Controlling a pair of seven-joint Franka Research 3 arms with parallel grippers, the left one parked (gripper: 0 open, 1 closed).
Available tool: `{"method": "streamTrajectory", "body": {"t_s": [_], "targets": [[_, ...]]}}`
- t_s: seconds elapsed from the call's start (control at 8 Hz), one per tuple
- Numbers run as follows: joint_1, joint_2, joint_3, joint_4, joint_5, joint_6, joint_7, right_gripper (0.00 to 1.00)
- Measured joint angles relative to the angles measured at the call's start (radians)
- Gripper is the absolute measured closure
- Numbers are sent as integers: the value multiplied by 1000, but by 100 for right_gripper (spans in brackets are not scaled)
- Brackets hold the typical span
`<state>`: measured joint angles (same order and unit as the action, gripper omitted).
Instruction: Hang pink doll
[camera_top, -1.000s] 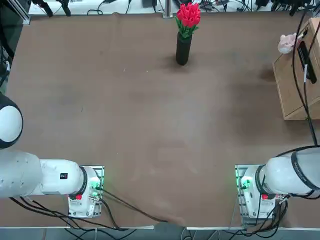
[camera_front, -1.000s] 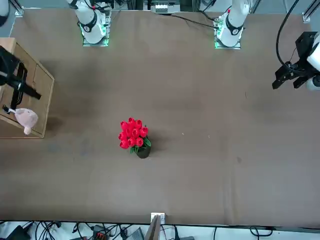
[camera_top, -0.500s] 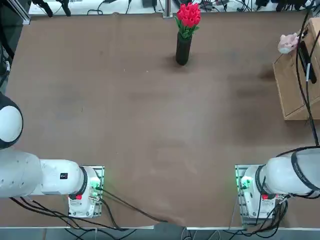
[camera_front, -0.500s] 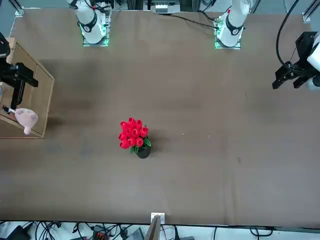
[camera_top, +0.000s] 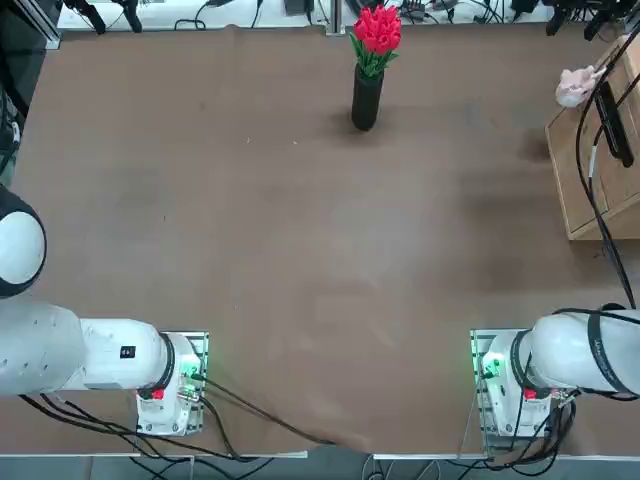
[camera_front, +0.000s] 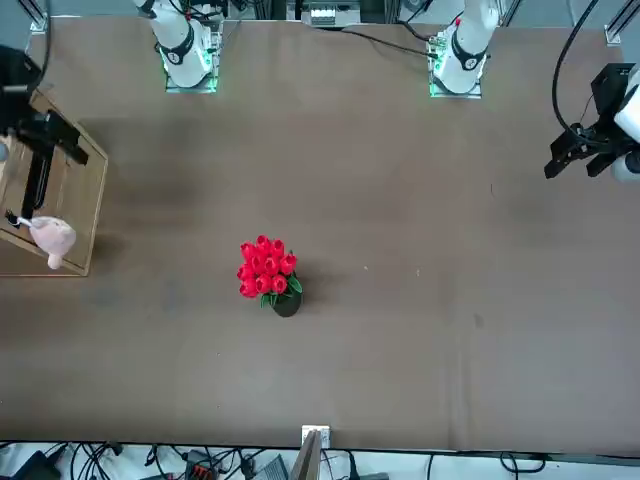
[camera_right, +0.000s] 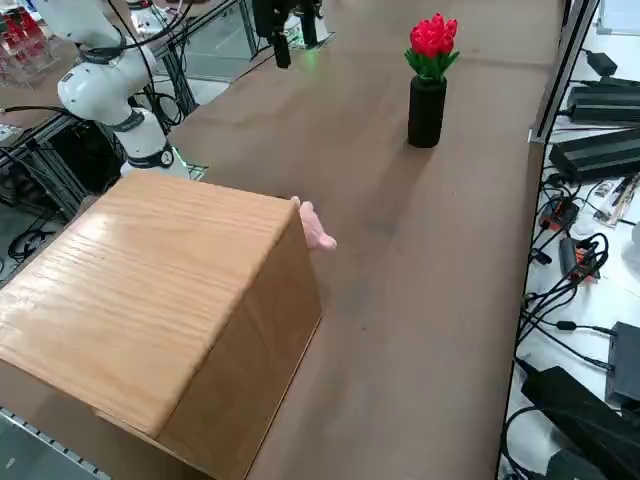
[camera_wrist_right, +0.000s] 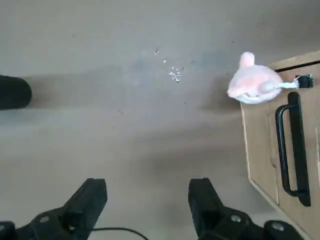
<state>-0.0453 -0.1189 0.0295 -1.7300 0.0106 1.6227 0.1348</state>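
The pink doll (camera_wrist_right: 254, 84) hangs by a white loop from the upper corner of a wooden cabinet (camera_wrist_right: 262, 150), beside its black handle (camera_wrist_right: 290, 145). It also shows as a small pale lump at the cabinet's edge: pink doll (camera_top: 574, 85), pink doll (camera_front: 52, 237), pink doll (camera_right: 318, 228). My right gripper (camera_wrist_right: 147, 192) is open and holds nothing. It hovers high above the table, well apart from the doll, and looks down on it. In the right side view the right gripper (camera_right: 283, 40) is a dark shape over the table's far part.
The wooden cabinet (camera_top: 590, 180) stands at the table's right edge. A black vase with red tulips (camera_top: 367, 95) stands at the far middle, also visible as the black vase (camera_right: 427, 105). Cables and boxes lie beyond the far edge.
My right gripper has drawn back from the cabinet and risen. The pink doll stays hanging in the same place.
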Motion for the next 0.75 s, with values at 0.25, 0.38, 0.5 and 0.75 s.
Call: {"method": "streamTrajectory", "body": {"t_s": [0.25, 0.38, 0.5, 0.75], "targets": [[2, 7, 1, 0, -5, -6, -61, 0], [2, 16, 1, 4, -6, -12, -70, 0], [2, 22, 1, 9, -6, -19, -77, 0], [2, 23, 1, 13, -13, -27, -102, 0]]}}
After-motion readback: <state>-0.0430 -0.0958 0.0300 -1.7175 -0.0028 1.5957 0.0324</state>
